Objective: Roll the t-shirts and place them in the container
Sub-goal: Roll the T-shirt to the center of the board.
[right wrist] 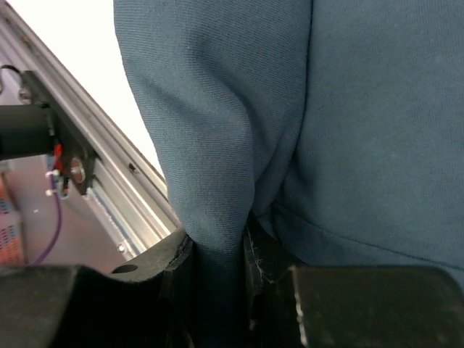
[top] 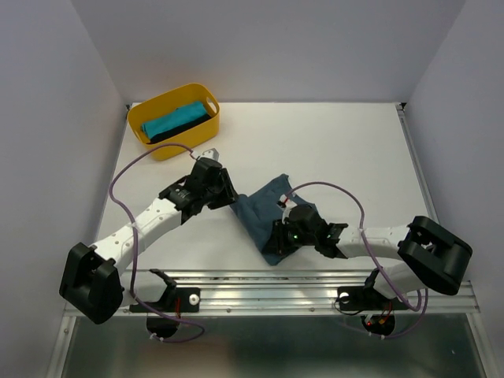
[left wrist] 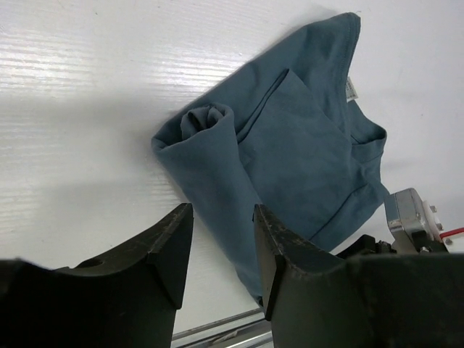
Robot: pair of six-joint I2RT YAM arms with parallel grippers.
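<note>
Two look done, the turquoise t-shirt (top: 169, 122) and black t-shirt (top: 189, 127) bundled in the yellow tub (top: 187, 142) at the far left corner, while I have the slate-blue t-shirt (top: 264, 214) by the near edge of the surface (top: 339, 150) barely rolled at one end, right gripper (right wrist: 217, 254) clenched on its fold, left gripper (left wrist: 221, 217) released above it.

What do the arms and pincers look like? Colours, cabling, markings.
Left arm and right arm: white links, black joints and bases. A purple cable loops along each. Left pincer and right pincer: matte black, two blunt wedge fingers. Green light on right wrist.
</note>
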